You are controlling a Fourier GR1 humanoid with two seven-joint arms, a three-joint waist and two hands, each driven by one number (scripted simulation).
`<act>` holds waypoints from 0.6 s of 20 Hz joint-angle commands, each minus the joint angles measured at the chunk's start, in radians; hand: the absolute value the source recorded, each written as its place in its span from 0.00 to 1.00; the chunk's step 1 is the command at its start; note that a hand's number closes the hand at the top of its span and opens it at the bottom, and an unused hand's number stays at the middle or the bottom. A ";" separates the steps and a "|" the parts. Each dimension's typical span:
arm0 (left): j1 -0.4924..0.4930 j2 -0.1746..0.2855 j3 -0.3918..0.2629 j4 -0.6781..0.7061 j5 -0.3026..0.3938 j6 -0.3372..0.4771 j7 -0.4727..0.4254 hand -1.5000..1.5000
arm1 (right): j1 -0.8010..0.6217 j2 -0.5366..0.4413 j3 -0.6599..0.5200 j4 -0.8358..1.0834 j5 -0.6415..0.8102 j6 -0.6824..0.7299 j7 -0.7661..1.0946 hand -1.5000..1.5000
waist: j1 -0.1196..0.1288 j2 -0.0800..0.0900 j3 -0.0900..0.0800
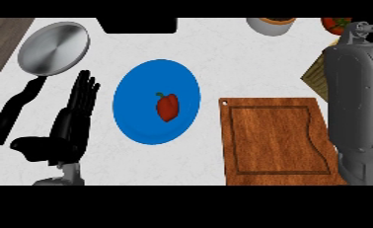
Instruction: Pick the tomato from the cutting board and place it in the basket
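Wood-grained cutting board, rectangular and grooved, lies on the pale surface. The round red tomato shows beyond the woven basket, just beside the right hand; whether that hand grips it cannot be told. The left hand rests, its fingers straight and slightly spread.

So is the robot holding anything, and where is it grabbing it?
Left hand: nothing, it rests open. Right hand is right beside the tomato, but a hold cannot be told.
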 commanded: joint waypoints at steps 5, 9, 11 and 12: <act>0.034 0.017 0.013 -0.060 0.006 -0.020 0.026 0.50 | 0.186 -0.065 -0.056 -0.213 -0.071 0.152 -0.005 1.00 | 0.006 0.001 0.000; 0.013 -0.020 -0.011 -0.043 -0.017 0.000 -0.002 0.50 | 0.255 -0.070 -0.081 -0.229 -0.108 0.173 -0.031 1.00 | 0.007 0.002 0.000; 0.007 -0.011 -0.013 -0.076 -0.026 0.007 0.050 0.50 | 0.276 -0.073 -0.088 -0.148 -0.102 0.118 -0.053 1.00 | 0.012 0.004 0.000; 0.067 0.003 0.012 -0.060 0.018 -0.044 -0.011 0.50 | 0.320 -0.079 -0.094 -0.190 -0.120 0.142 -0.069 1.00 | 0.011 0.003 0.000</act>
